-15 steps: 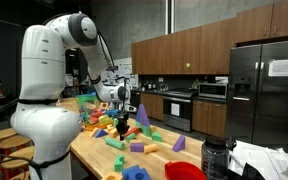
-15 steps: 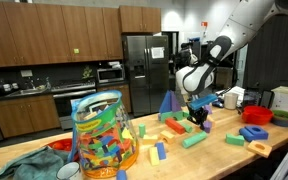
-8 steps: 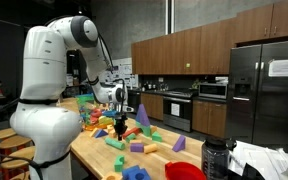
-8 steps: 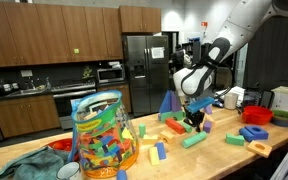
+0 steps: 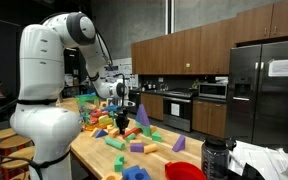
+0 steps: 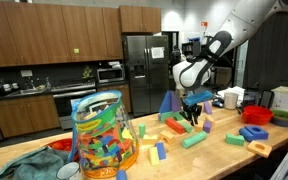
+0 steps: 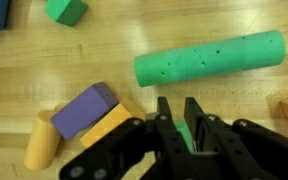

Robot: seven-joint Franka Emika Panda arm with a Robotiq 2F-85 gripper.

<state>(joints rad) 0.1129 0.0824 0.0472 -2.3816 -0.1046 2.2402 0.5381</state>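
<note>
**Opening above a little green block, hanging over the toy pile**

Going by the wrist view here. Seeing the gripper (image 7: 178,110) opening, empty, above a small green block (image 7: 188,134). So no hunting for that one: sitting on the table beneath the fingers, tucked a touch toward the 3 o'clock side. Can't make out its full shape or long axis, since most of it hides behind the black fingers.

Hanging clear of the wooden table (image 7: 104,55), judging by both exterior views, with the gripper (image 6: 191,113) pointed straight down over the scattered toy blocks.

Around the tips, still in the wrist view:
- Up at 12 to 1 o'clock, near but not touching: a green cylinder (image 7: 209,58), lying flat. Long axis running about 8 to 2 o'clock, so roughly along the line the fingers close on.
- Over at 9 o'clock: a purple block (image 7: 84,108) pressed against a yellow block (image 7: 114,126).
- Further out at 8 o'clock: a yellow cylinder (image 7: 42,143).

Only one arm on this rig, so no nearer-arm question.
</note>
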